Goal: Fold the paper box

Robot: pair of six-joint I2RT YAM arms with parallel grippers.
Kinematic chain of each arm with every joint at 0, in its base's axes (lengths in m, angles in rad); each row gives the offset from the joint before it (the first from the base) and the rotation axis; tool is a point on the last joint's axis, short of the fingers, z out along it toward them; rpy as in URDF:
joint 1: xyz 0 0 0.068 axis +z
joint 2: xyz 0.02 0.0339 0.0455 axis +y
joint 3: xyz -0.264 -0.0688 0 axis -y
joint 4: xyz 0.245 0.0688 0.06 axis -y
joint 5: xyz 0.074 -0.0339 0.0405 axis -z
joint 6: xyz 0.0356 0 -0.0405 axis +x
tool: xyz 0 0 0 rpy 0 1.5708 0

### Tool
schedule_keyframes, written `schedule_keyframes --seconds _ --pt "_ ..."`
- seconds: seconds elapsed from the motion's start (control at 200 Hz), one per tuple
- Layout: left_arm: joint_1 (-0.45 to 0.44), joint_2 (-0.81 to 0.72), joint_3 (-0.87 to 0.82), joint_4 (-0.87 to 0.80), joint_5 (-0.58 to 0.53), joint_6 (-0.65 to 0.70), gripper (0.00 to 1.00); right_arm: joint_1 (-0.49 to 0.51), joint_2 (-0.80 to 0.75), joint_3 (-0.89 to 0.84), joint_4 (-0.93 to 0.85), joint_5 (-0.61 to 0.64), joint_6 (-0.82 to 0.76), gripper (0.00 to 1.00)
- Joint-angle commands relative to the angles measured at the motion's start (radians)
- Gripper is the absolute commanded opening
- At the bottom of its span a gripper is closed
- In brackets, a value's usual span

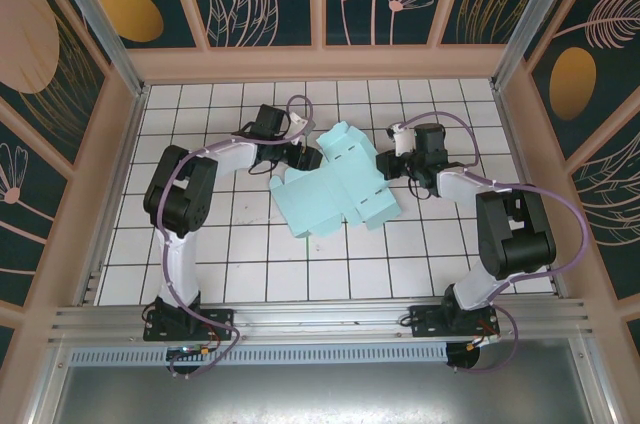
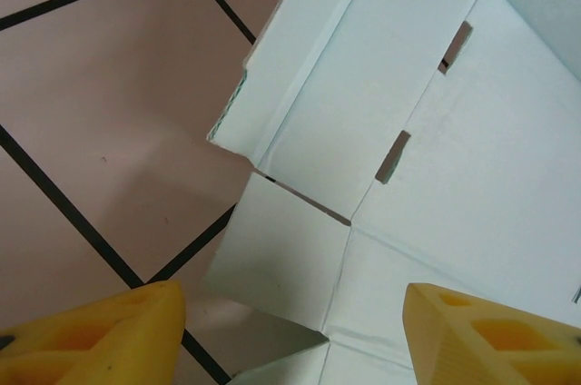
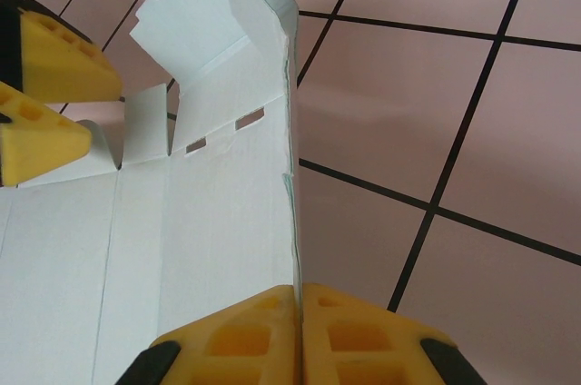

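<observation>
The paper box (image 1: 335, 189) is a pale teal creased cut-out lying partly folded on the tiled floor between the two arms. My right gripper (image 1: 386, 166) is at its right edge. In the right wrist view its fingers (image 3: 236, 340) are shut on the thin upright edge of a card wall (image 3: 227, 203). My left gripper (image 1: 300, 159) is at the box's left side. It stands open in the left wrist view, its yellow fingers (image 2: 100, 335) wide apart on either side of a small corner flap (image 2: 281, 267), touching nothing. The left fingers (image 3: 45, 85) also appear in the right wrist view.
White tiled floor (image 1: 230, 244) with black grid lines surrounds the box. Wooden walls (image 1: 320, 64) frame the cell at the back and sides. A metal rail (image 1: 320, 319) carrying the arm bases runs along the near edge.
</observation>
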Motion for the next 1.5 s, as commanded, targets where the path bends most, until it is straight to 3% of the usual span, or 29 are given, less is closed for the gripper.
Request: schedule_keyframes --seconds 0.0,0.39,1.496 --pt "-0.006 0.025 -0.014 0.045 0.009 -0.025 0.64 -0.002 -0.028 0.012 0.015 0.005 0.016 0.10" --pt "-0.010 0.078 0.061 0.034 0.038 -0.103 0.65 0.001 -0.027 0.028 -0.011 -0.011 0.015 0.09" --pt "-0.085 -0.038 -0.015 -0.041 0.063 -0.013 0.56 0.016 0.007 0.028 0.004 0.011 0.030 0.07"
